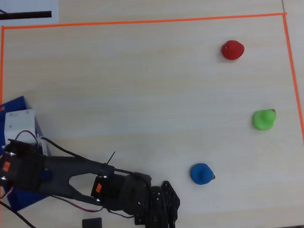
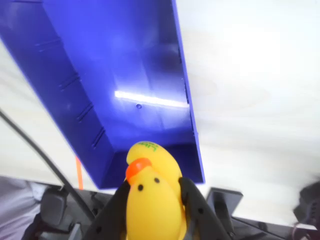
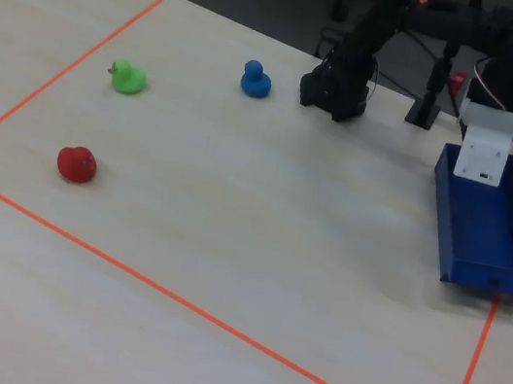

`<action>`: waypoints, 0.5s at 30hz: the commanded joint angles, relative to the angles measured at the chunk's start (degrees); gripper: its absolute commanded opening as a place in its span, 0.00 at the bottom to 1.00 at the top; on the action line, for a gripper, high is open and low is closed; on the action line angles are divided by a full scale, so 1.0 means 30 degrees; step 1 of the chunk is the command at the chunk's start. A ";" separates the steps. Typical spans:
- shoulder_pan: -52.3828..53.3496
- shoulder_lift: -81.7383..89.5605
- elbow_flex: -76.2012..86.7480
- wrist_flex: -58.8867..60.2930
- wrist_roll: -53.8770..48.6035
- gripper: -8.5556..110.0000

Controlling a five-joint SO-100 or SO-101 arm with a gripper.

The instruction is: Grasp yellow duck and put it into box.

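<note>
The yellow duck, with an orange beak, is clamped between my two black fingers in the wrist view. My gripper is shut on it and holds it over the near end of the blue box, whose inside shows beyond the duck. In the overhead view the gripper's white head hangs over the box at the left edge, and the duck is hidden. In the fixed view the white head sits above the far end of the box.
A red duck, a green duck and a blue duck stand on the right side of the table. Orange tape frames the work area. The arm's base is at the bottom edge.
</note>
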State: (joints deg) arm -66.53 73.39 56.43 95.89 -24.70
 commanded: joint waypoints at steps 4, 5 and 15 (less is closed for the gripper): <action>-0.0352 -0.1406 -0.2432 -0.0498 0.0264 0.08; -0.0439 -0.1611 -0.2520 -0.0498 0.0293 0.12; -0.0762 -0.2900 -0.3281 -0.0527 0.0469 0.35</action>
State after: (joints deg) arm -68.55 64.34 50.10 95.01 -23.73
